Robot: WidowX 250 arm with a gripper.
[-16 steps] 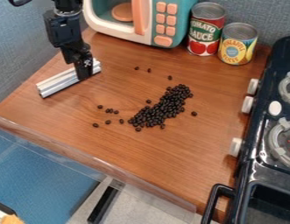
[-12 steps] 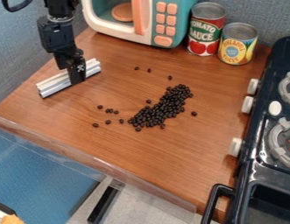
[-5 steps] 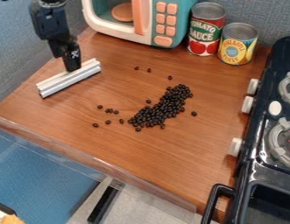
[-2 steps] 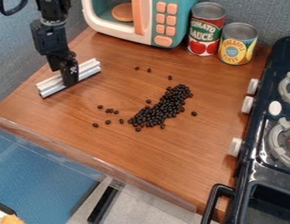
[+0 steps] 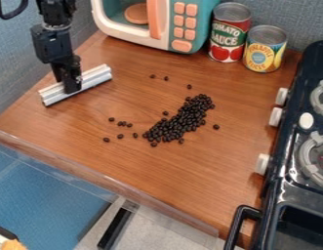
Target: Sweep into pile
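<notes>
My black gripper (image 5: 71, 87) hangs down at the upper left, over the lower-left half of a silvery-white ridged bar (image 5: 95, 78), and covers part of it. The bar lies slantwise near the left edge of the wooden surface. Dark beans form a long, dense pile (image 5: 180, 119) at the middle, slanting from lower left to upper right. Several loose beans (image 5: 122, 123) are scattered left of the pile. Above it are a few more single beans (image 5: 166, 78), and one bean (image 5: 215, 127) sits to its right.
A toy microwave (image 5: 157, 22) stands at the back, beside a red can (image 5: 229, 34) and a yellow can (image 5: 264, 49). The black toy stove (image 5: 287, 161) runs along the right. The wooden surface's front edge (image 5: 111, 183) slants across the lower left.
The gripper has shifted left along the bar, after rising and coming down again. Compared with the latest earlier frame, the bar sits very slightly higher and farther left. The beans have stayed put.
</notes>
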